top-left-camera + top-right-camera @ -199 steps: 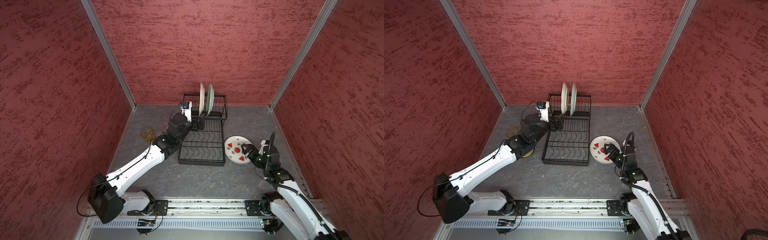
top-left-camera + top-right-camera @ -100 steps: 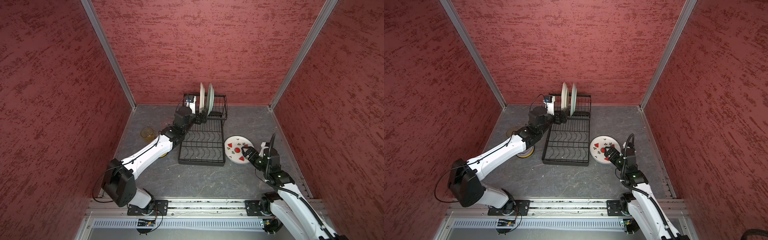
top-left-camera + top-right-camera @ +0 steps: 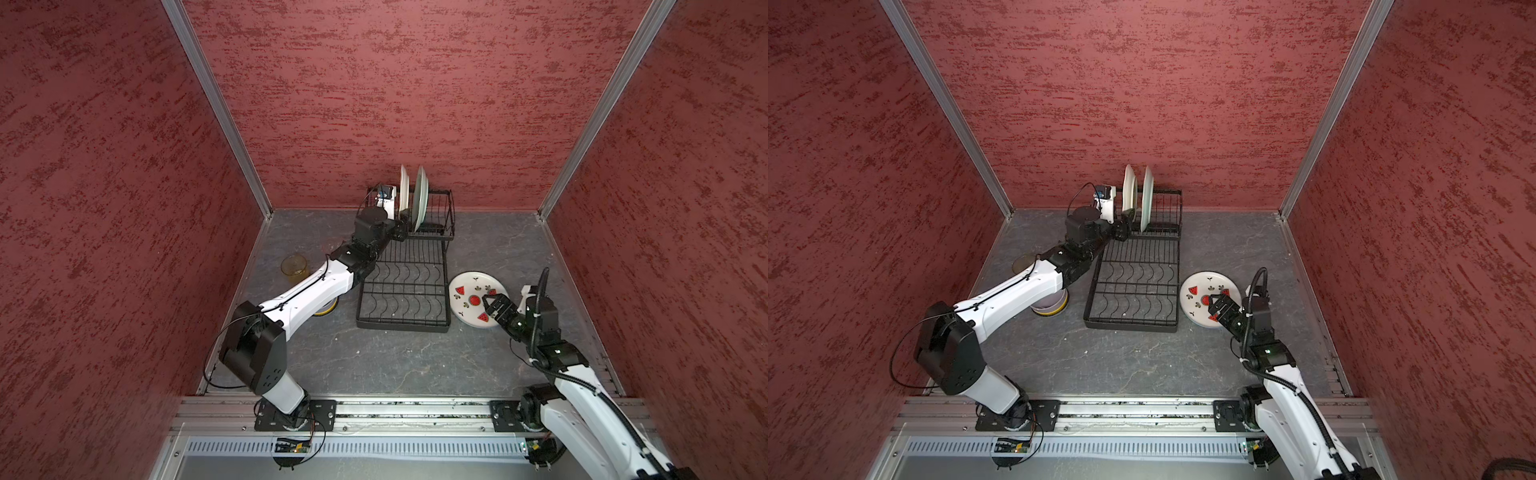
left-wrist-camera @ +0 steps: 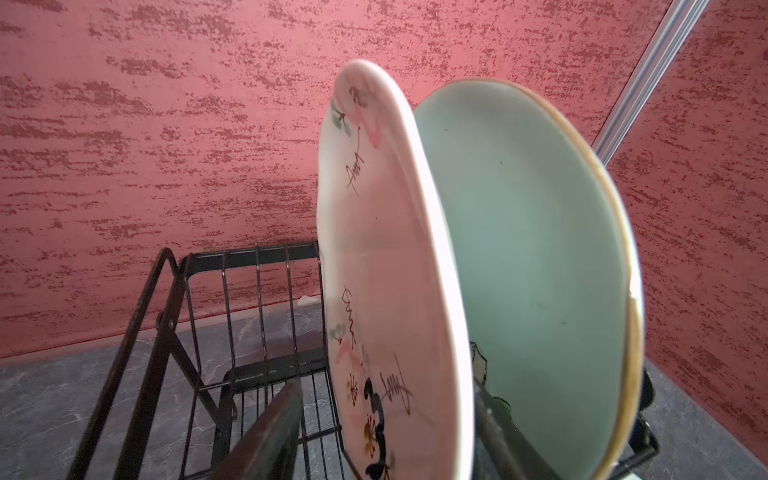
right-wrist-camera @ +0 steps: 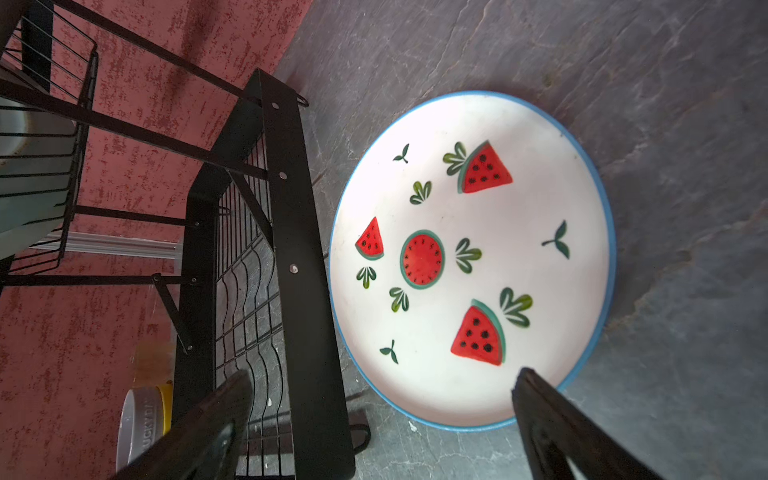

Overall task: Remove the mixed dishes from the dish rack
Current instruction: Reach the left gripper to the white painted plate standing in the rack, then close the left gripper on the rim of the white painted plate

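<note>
The left gripper (image 4: 386, 386) is reaching into the raised far tier of the dish rack (image 3: 405, 291), its jaws standing apart and straddling the lower rim of the white flowered plate (image 4: 374, 249). The finger on the plate's painted side is showing a clear gap from it, while the other finger is sitting between this plate and the pale green plate (image 4: 532, 249); I cannot tell whether that finger is touching either one. In both top views the two plates are standing on edge in the far tier, the white one on the left and the green one just beside it on the right, close to the far wall (image 3: 415, 104). The right gripper (image 3: 492, 300) is hovering over the near side of the watermelon plate (image 3: 469, 286), fingers spread wide and gripping nothing. That plate is lying flat on the grey tabletop (image 3: 395, 361), just right of the rack's lower tier. Left of the rack, a lilac bowl (image 3: 1044, 304) and a yellow bowl (image 3: 1055, 313) are sitting stacked together, partly hidden under the left arm (image 3: 307, 291). Farther left, the amber tumbler (image 3: 294, 266) is standing upright near the left wall.
</note>
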Robot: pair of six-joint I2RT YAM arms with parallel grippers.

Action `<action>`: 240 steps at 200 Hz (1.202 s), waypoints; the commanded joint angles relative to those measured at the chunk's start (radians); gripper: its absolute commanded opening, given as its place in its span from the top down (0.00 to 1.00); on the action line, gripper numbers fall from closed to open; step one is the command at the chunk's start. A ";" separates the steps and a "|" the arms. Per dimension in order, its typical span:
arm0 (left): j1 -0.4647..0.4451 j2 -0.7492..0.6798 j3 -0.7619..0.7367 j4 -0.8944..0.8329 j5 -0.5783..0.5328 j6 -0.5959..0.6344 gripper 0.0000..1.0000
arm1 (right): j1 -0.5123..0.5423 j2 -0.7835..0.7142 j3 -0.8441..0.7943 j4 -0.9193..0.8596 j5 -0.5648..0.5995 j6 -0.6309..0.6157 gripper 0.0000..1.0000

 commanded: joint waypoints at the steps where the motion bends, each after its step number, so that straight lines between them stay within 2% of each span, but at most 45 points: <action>1: 0.011 0.020 0.032 0.033 0.009 0.019 0.42 | -0.006 -0.002 -0.011 -0.011 0.025 -0.002 0.01; 44: 0.011 0.060 0.065 0.033 -0.004 0.045 0.46 | -0.005 0.013 -0.010 -0.007 0.031 0.004 0.01; 63: 0.011 0.065 0.064 0.048 -0.002 0.053 0.51 | -0.005 0.029 -0.007 -0.006 0.030 0.004 0.01; 101: 0.014 0.075 0.068 0.063 -0.001 0.070 0.55 | -0.004 0.056 -0.004 0.002 0.027 0.014 0.01; 177: 0.019 0.086 0.070 0.076 0.005 0.082 0.60 | -0.004 0.063 -0.001 0.011 0.028 0.022 0.01; 193: 0.018 0.086 0.070 0.081 -0.003 0.085 0.69 | -0.005 0.064 -0.001 0.011 0.027 0.022 0.01; 227: 0.019 0.086 0.071 0.083 -0.009 0.089 0.70 | -0.004 0.065 0.003 0.011 0.024 0.023 0.01; 240: 0.019 0.084 0.073 0.083 -0.009 0.092 0.76 | -0.005 0.066 0.006 0.011 0.024 0.023 0.01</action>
